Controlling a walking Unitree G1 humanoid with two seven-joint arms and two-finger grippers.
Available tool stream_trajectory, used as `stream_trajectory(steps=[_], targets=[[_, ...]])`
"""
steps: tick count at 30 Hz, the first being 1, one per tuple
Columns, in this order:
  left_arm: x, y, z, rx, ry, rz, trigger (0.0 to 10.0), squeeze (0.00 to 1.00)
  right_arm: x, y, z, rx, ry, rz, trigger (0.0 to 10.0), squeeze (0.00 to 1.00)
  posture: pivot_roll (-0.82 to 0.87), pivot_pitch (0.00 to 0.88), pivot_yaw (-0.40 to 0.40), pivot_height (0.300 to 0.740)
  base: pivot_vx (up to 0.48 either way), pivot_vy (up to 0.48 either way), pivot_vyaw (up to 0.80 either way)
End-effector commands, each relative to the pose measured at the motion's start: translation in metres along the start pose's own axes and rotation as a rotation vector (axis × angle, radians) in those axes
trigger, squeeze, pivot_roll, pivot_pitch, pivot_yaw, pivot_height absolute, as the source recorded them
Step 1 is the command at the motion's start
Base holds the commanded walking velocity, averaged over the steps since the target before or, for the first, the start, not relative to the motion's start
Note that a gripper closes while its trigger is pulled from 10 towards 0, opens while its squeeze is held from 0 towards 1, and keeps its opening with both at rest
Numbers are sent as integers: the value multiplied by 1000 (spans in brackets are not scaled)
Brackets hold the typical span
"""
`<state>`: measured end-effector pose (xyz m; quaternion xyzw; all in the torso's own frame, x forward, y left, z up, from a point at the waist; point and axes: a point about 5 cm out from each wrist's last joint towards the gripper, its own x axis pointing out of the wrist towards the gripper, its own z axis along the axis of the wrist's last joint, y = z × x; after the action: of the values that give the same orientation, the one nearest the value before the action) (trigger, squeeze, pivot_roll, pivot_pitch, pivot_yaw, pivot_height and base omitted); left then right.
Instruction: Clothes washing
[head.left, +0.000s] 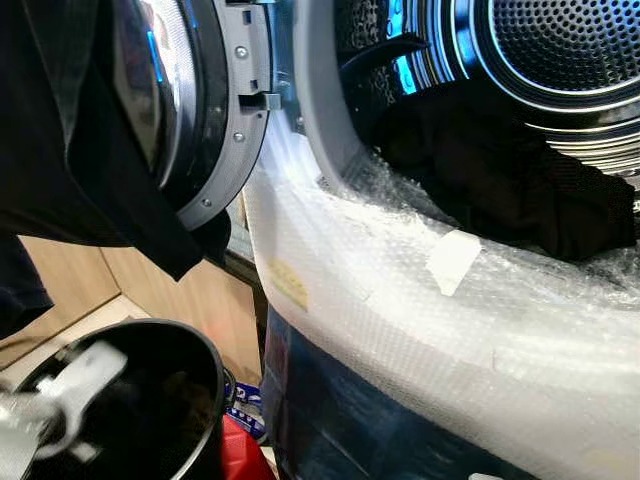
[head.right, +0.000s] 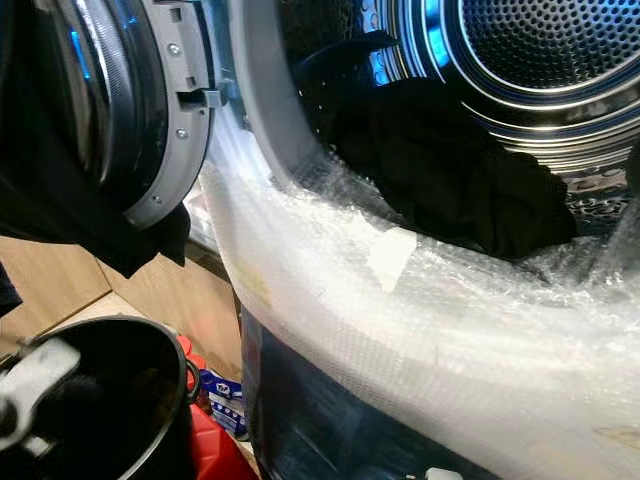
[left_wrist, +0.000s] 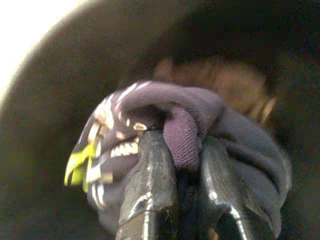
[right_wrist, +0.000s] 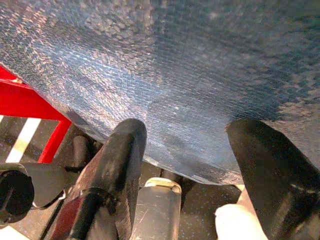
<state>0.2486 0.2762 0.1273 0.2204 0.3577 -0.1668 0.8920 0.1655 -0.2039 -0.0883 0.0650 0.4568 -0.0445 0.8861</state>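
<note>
Left gripper (left_wrist: 182, 165) down inside the black bucket (head.left: 190, 370), fingers pinched on a purple striped garment (left_wrist: 200, 120); a fold pokes up between them. Drum opening (head.left: 560, 60) lies up and to the right of the bucket, above the bubble-wrapped washer front (head.left: 400, 300), so the left arm is the nearer carrier.

Right gripper (right_wrist: 187, 150) hangs low against the washer's wrapped front, fingers spread, holding nothing.

Count: one black garment (head.left: 500, 170) at the drum lip, one dark garment (head.left: 70, 130) draped over the open door (head.left: 230, 130), one bucket.
</note>
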Motion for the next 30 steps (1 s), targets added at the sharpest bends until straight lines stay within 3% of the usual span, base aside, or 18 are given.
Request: stream_trajectory(steps=[1,3,5,7,8,9,10,14,15,17,22,30], targets=[[-4,2,9,-27,-45,-6,0,0,0,-4,6,6,-14,-12,10000,0,56,0,-29,740,0,0,0],[-5,0,17,-32,-87,-21,0,0,0,-5,6,6,-14,-13,10000,0,57,0,-29,740,0,0,0],[-13,-12,47,-25,-235,-116,0,0,0,-5,6,8,-18,-14,10000,0,55,8,-31,740,0,0,0],[-13,-12,47,-25,-235,-116,0,0,0,-5,6,8,-18,-14,10000,0,55,8,-31,740,0,0,0],[-19,-20,62,-19,-345,-198,0,0,0,-5,7,7,-22,-16,10000,0,62,14,-32,740,0,0,0],[-29,-31,76,35,-514,-332,0,0,1,-4,8,13,-29,-19,10000,0,59,14,-31,740,0,0,0],[-33,-36,80,64,-565,-382,0,0,1,-3,8,14,-31,-18,10000,0,51,20,-32,740,0,0,0],[-37,-50,86,75,-556,-499,0,0,1,-2,10,9,-34,-6,10000,0,49,27,-32,740,0,0,0],[-42,-69,96,101,-582,-645,0,0,1,-2,11,6,-40,-11,10000,0,53,26,-29,740,0,0,0],[-45,-82,102,133,-594,-737,0,0,1,-2,12,7,-47,-18,10000,0,48,27,-25,740,0,0,0],[-40,-94,110,199,-598,-836,0,0,1,0,9,11,-40,-16,10000,0,43,21,-18,740,0,0,0],[-28,-123,137,261,-649,-1119,0,0,2,3,9,26,-45,-16,10000,0,15,26,15,740,0,0,0]])
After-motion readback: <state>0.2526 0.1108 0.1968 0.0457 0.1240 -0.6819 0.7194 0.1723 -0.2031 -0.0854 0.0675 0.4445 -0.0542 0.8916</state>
